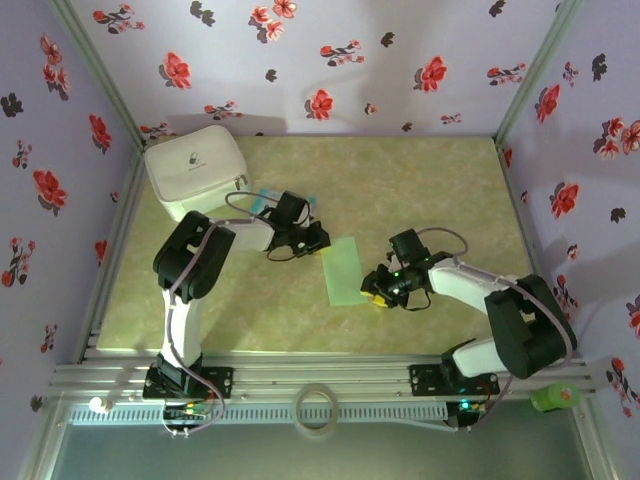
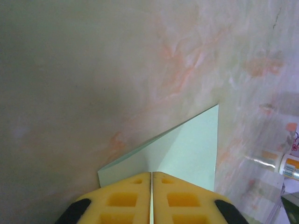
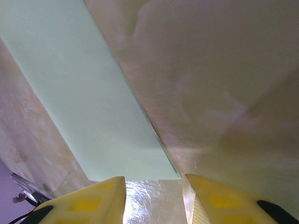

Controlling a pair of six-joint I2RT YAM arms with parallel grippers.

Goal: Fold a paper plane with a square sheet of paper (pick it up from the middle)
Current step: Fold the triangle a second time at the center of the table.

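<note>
The square sheet of paper [image 1: 343, 270] lies on the marbled table as a pale mint-green strip, folded narrower than a square. My left gripper [image 1: 320, 243] is at the strip's far end. In the left wrist view its yellow pads [image 2: 126, 198] are pressed together on the paper [image 2: 189, 149], which fans out ahead of them. My right gripper [image 1: 376, 290] sits low by the strip's near right corner. Its fingers [image 3: 96, 203] stand apart over bare table, and the paper's end [image 3: 93, 112] lies just beyond the tips, not between them. The paper plane is out of view.
A white zipped pouch [image 1: 195, 170] stands at the back left, with a small blue-and-white packet [image 1: 262, 197] beside it. Flowered walls close in the table [image 1: 440, 190] on three sides. A tape ring [image 1: 316, 408] and a green object [image 1: 555, 398] lie on the front rail.
</note>
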